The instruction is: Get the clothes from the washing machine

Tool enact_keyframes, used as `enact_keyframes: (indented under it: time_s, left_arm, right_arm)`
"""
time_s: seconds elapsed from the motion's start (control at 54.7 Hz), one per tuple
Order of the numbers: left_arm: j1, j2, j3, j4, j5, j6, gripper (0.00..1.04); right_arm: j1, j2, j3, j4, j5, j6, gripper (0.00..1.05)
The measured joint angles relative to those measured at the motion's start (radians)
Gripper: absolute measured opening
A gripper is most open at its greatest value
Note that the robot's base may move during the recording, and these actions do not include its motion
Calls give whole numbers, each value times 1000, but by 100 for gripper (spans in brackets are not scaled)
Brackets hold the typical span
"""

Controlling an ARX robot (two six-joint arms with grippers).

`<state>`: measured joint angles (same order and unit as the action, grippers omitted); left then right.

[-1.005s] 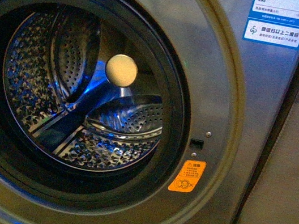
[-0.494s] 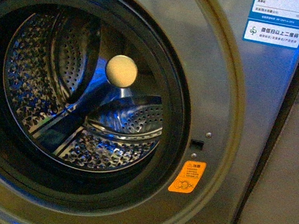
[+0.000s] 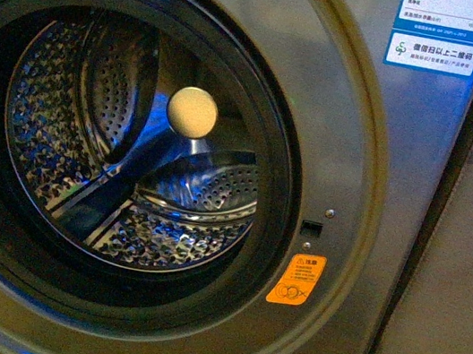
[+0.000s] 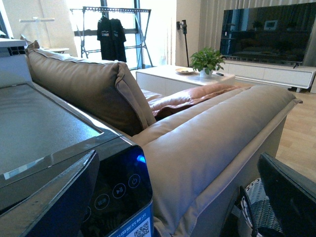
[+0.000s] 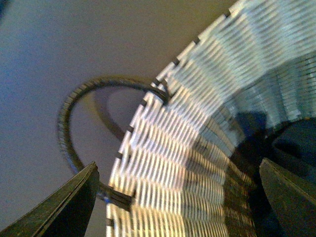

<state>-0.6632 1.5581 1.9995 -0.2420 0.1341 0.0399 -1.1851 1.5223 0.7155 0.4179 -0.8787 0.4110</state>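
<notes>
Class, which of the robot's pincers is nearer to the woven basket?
Right. The right pincer is close to the woven basket, which fills its view. The left pincer is up at the top of the washing machine, with the basket lower down.

On the washing machine point(image 3: 347, 114) a blue-white label point(image 3: 432, 54) carries Chinese characters, an orange sticker point(image 3: 296, 279) unreadable print.

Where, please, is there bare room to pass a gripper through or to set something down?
The washing machine's drum is open and looks empty, ringed by the dark door seal. The machine's flat top, bordered by the sofa cushion and the lit control panel, is bare. The white basket holds something dark.
</notes>
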Motion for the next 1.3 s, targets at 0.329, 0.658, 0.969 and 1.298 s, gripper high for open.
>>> enact_keyframes:
  time_s: [0.329, 0.658, 0.969, 1.298]
  left_arm:
    - [0, 0, 0, 0, 0, 0, 98]
    - [0, 0, 0, 0, 0, 0, 98]
    - [0, -2, 0, 0, 0, 0, 98]
    - [0, -2, 0, 0, 0, 0, 98]
  right_arm:
    - [137, -389, 31, 249, -8, 246, 97]
    - [894, -1015, -244, 67, 468, -50, 94]
    - [1096, -1162, -356, -428, 826, -385, 40]
    - [1181, -1297, -523, -393, 875, -408, 2]
